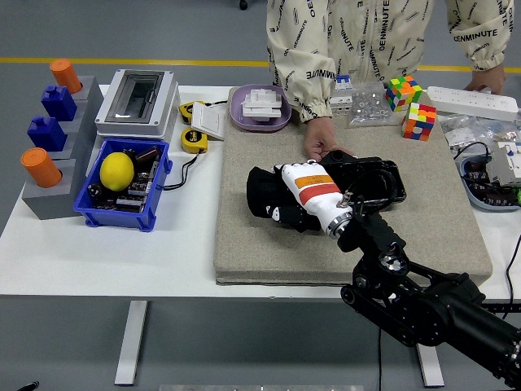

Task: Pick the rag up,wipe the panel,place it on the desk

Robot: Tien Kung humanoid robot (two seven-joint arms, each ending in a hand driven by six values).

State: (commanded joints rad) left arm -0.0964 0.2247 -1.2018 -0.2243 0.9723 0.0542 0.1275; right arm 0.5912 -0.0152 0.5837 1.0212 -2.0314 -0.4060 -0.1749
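A black, soft, crumpled rag [269,195] is being wiped over a black panel by the right hand [313,194], which is wearing a white glove with an orange band; its fingers are curled down over the rag's right part. The mat is a coarse, grey-beige rectangular pad covering the middle of the white table [122,252]. At 3 o'clock of the rag, touching the hand, the flat black glossy panel [370,179] with rounded corners is lying on the mat. At the panel's 11 o'clock corner a person's hand [321,140] is resting on its edge, fingers bent; the person's cream jacket [350,32] is printed all over with "OENMINUTE".

At 12 o'clock of the rag a round purple dish [244,120] is holding white blocks. At 10 o'clock two yellow tape measures [194,140] are lying beside a grey switch box [137,102] with a clear lid. At 9 o'clock a blue plastic bin [155,195] is holding a smooth yellow lemon [116,171]. Further left a grey stepped stand [61,191] is carrying orange cylinders and blue blocks. At 2 o'clock two many-coloured puzzle cubes [418,120] are standing near a white power strip [472,102].
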